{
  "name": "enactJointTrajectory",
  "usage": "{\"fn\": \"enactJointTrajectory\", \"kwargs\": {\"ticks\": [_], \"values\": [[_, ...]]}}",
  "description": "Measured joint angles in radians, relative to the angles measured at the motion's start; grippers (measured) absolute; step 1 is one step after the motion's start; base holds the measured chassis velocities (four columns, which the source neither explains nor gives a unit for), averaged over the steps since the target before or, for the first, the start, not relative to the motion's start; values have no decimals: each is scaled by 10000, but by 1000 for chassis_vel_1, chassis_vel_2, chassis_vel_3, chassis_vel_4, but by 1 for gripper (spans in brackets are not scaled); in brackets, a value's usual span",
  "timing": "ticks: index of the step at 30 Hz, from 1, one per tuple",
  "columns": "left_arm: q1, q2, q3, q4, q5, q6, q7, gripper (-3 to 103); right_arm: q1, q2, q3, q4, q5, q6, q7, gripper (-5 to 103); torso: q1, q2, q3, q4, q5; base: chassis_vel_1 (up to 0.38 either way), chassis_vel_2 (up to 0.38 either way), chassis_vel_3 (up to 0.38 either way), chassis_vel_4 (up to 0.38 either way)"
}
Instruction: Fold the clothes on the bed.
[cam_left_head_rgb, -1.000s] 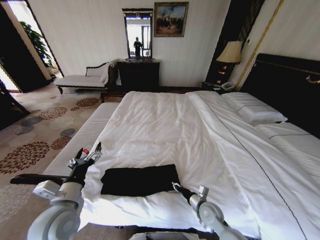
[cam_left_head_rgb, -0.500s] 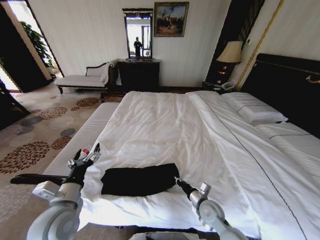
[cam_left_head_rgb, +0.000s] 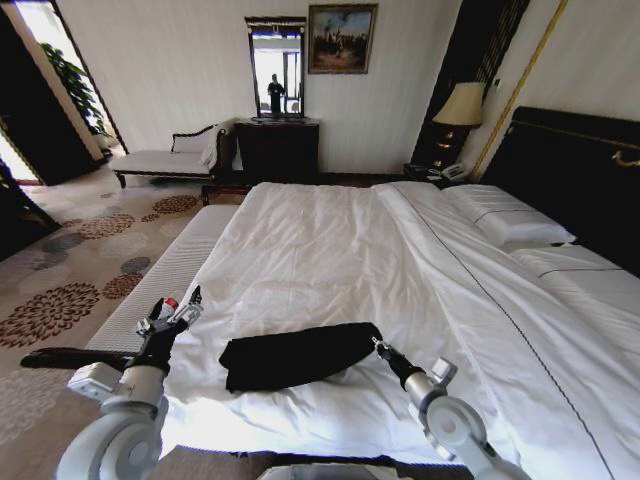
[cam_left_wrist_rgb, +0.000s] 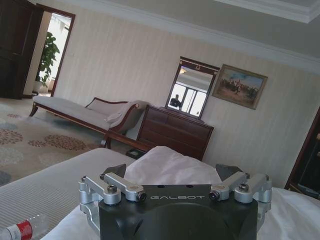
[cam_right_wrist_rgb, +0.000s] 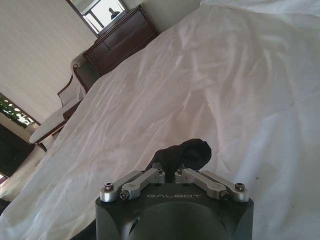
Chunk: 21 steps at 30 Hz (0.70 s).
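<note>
Black T-shirt (cam_left_head_rgb: 297, 355) lies folded into a long dark bundle on the bed (cam_left_head_rgb: 330, 250), close to the foot edge nearest the robot, well away from the pillows (cam_left_head_rgb: 505, 215). Its lettering is hidden in the folds. The end farther from the bench (cam_left_head_rgb: 165, 275) is lifted slightly off the sheet.

Right gripper (cam_left_head_rgb: 379, 347) sits at that lifted end of the T-shirt, fingers pinched narrow on a bunch of black fabric. The right wrist view shows the same: finger links drawn together, a dark wad of cloth (cam_right_wrist_rgb: 182, 152) caught at the tips, white sheet all round it.

Left gripper (cam_left_head_rgb: 172, 313) is raised beside the other end of the T-shirt, over the bed's edge on the bench side, not touching the fabric. Its fingers are spread wide and hold nothing; the left wrist view shows the two fingers (cam_left_wrist_rgb: 114, 171) well apart.

A plastic bottle with a red label (cam_left_wrist_rgb: 22, 231) lies on the bench, just beside the left gripper.
</note>
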Motion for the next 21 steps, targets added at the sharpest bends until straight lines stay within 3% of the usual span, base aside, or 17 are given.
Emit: {"fn": "enactJointTrajectory", "kwargs": {"ticks": [9,12,16,17,21], "values": [[62,28,-107,-13,-44,-33,2,100,135,-328,810,-809,312,74,-5,3,0,0,1,0,1,0,0,0,0],[19,53,-163,-6,-107,-37,1,100,340,-301,590,-811,-137,153,-72,3,0,0,1,0,-2,0,0,0,0],[-13,79,-194,-8,-161,-38,-13,100,548,-265,172,-807,-993,432,-644,3,0,-1,0,-1,-1,0,0,0,0],[-5,86,-190,-12,-160,-38,-25,100,695,-259,-122,-776,-1369,569,-1129,3,0,-1,1,0,-1,0,0,0,0],[52,58,-151,-22,-117,-38,-29,100,1094,-256,-774,-807,-1814,761,-1817,3,0,-1,0,1,-2,0,0,0,0]]}}
